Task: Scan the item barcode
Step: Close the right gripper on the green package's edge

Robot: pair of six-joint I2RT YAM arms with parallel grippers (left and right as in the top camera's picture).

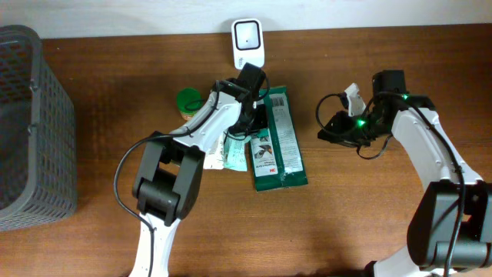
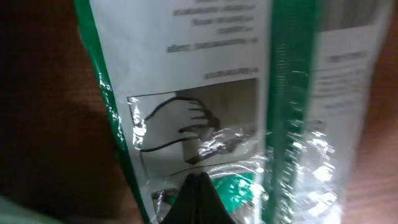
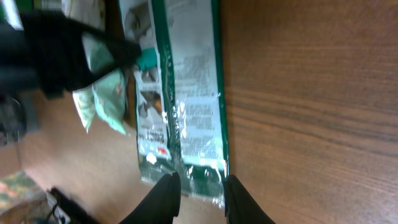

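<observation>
Overhead, pouch: the green and white pouch lies flat in the middle of the worktop, its long side pointing at the far edge.
Overhead, scanner: a white scanner stands at the middle of the far edge, just beyond the pouch.
Overhead, left claw: the left claw is down on the pouch's far left part.
Overhead, right claw: the right claw hangs just right of the pouch, apart from it.
Overhead, other things: a grey basket sits at the left edge, a green lid is left of the pouch, and a pale packet lies under the left arm.
Left wrist, left claw: the left claw is closed to a point, its tips against the pouch's shiny film. Whether any film is pinched, I cannot tell.
Right wrist, right claw: the right claw stands narrowly parted, with nothing between its fingers.
Right wrist, pouch: the pouch runs away from the tips, and the pale packet lies beside it.
</observation>
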